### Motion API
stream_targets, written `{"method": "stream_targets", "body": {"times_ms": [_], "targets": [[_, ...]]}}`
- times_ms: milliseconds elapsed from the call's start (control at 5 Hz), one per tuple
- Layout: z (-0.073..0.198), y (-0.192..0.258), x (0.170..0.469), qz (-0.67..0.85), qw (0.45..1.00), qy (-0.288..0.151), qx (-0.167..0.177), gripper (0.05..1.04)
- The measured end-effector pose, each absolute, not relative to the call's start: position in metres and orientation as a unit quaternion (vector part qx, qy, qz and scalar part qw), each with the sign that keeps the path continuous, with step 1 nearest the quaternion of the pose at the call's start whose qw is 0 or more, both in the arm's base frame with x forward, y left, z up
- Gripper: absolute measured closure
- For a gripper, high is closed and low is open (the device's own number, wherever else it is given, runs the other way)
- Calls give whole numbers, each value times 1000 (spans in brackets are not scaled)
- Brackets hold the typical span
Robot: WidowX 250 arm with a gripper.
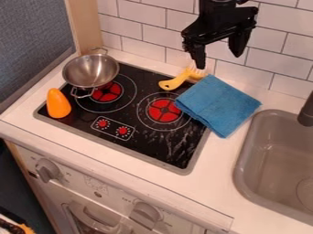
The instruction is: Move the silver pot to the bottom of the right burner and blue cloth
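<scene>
The black gripper (221,54) hangs open at the top, right of centre, above the back of the counter, with nothing between its fingers. Far to its left, a silver pot (90,71) with two wire handles stands upright at the stove's back left corner, partly over the left burner (107,93). The right burner (164,111) has red markings inside white rings. A folded blue cloth (218,105) lies across the stove's right edge and the counter, its left corner touching the right burner's rings.
An orange cone-shaped object (58,103) stands at the stove's left edge. A yellow-handled brush (176,81) lies at the back beside the cloth. The grey sink (245,151) is at the right with a dark faucet (307,112). A tiled wall (143,32) bounds the back.
</scene>
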State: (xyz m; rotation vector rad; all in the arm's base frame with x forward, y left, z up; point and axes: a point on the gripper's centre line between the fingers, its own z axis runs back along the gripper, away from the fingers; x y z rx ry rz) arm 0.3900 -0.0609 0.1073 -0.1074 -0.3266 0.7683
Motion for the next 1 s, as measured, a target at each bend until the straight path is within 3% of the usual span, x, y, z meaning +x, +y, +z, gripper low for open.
{"method": "stream_targets", "body": {"times_ms": [200, 400, 1000], "targets": [[93, -61, 387, 367, 919, -140, -42, 83], [89, -26, 386, 341, 930, -131, -27, 83], [75, 63, 370, 284, 949, -125, 59, 83]]}}
